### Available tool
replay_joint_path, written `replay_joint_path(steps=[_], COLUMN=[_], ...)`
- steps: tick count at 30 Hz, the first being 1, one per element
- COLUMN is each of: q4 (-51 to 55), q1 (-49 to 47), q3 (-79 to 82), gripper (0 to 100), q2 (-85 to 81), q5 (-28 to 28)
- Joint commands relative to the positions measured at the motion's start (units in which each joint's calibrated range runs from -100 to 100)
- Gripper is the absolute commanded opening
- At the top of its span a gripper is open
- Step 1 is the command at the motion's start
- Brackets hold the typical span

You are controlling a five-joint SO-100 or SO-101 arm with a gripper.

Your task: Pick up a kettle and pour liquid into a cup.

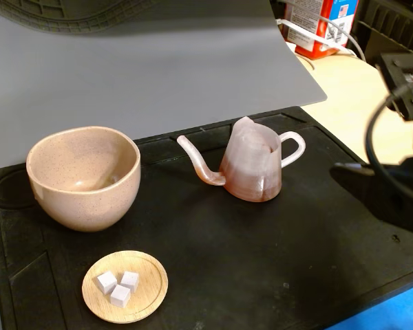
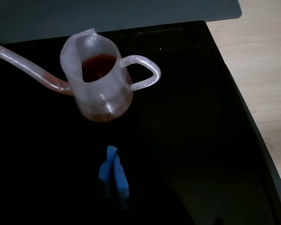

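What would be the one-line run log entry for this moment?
stage: approach | tool: shut, empty, short of kettle | kettle: upright on mat, holds liquid | cup: apart, at spout side

A black mat (image 1: pixel 275 275) with shallow moulded recesses covers most of the work surface. Behind it a grey sheet (image 1: pixel 158 75) lies flat, its corner reaching toward the right in the fixed view. Under both is a pale wooden table (image 1: pixel 351 96), bare on the right side. At the far edge stands a red and white carton (image 1: pixel 320 24) with a white cable beside it. The light is soft and even.
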Motion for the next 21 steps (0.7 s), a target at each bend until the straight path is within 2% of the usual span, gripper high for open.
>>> replay_joint_path(steps=[1,6,10,13,16,19,21], q4=[-1.14,-1.14,-1.14,-1.14,-15.84,-16.36,-16.36], q1=[0.17,0.25,0.25,0.25,0.25,1.16,2.91], q3=[-7.83,-18.27,-19.72,-19.72,-19.99,-26.16,-28.52], gripper=[0,0,0,9,12,12,12], q2=[6.46,17.21,21.31,21.74,29.67,33.17,34.54], q5=[2.44,9.1,13.78,13.99,14.04,14.19,17.55])
